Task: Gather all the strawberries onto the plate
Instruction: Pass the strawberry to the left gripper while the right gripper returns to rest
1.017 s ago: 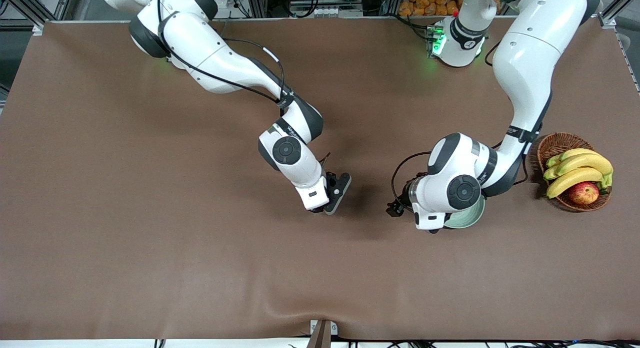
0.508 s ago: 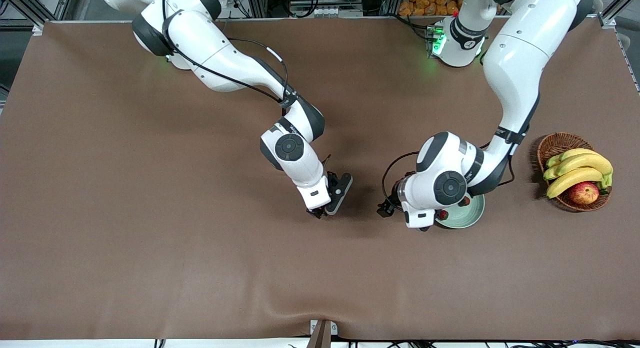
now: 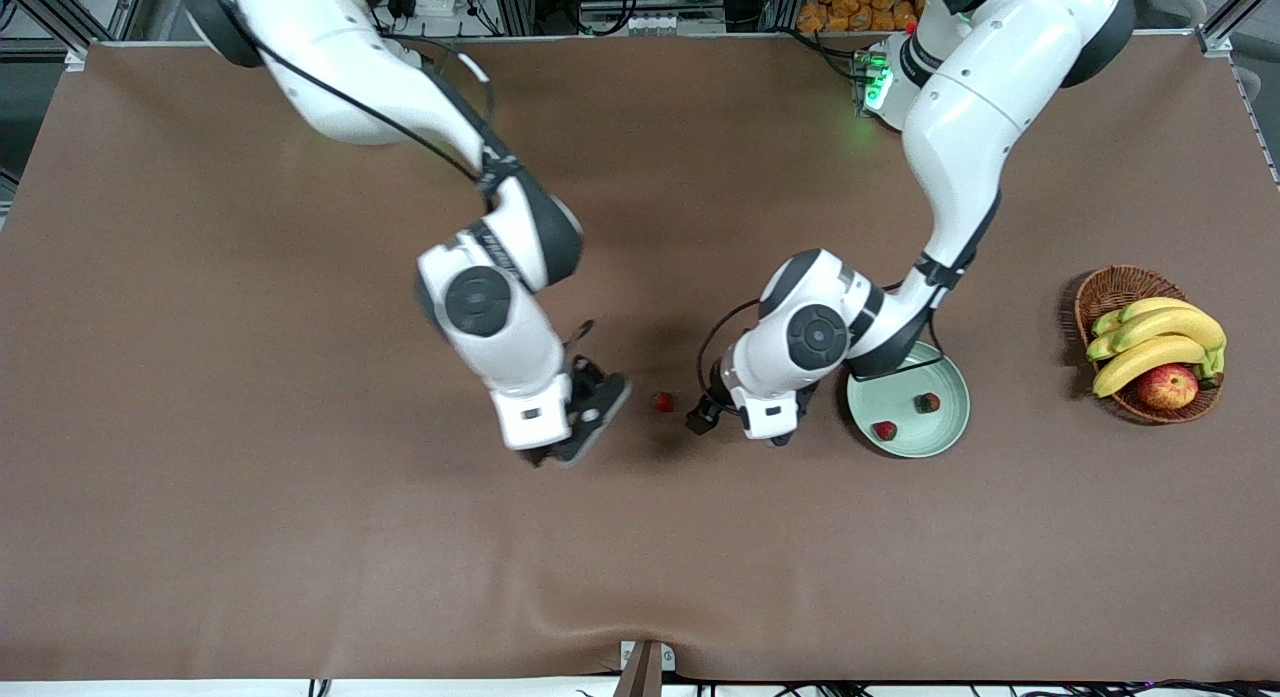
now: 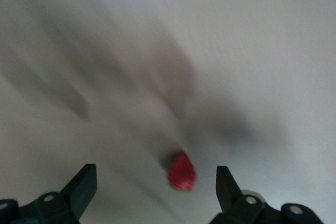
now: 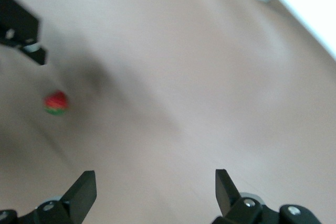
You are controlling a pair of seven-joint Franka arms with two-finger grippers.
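A pale green plate [image 3: 905,409] lies on the brown table and holds two strawberries [image 3: 884,430] [image 3: 928,402]. A third strawberry [image 3: 662,402] lies on the bare table between the two hands. My left gripper [image 4: 155,182] hangs open over the table beside the plate. In the left wrist view that strawberry [image 4: 181,171] shows just ahead of its fingertips, and nothing is held. My right gripper [image 5: 155,187] is open and empty over the table toward the right arm's end. The loose strawberry [image 5: 55,102] lies off to one side of it.
A brown wicker basket [image 3: 1105,292] with bananas [image 3: 1150,347] and an apple [image 3: 1167,386] stands toward the left arm's end of the table. The brown cloth has a ripple at the table edge nearest the front camera [image 3: 600,627].
My right gripper has opened and drawn back toward its own end, and a strawberry now shows on the table. My left arm has swung off the plate toward that berry, uncovering two berries.
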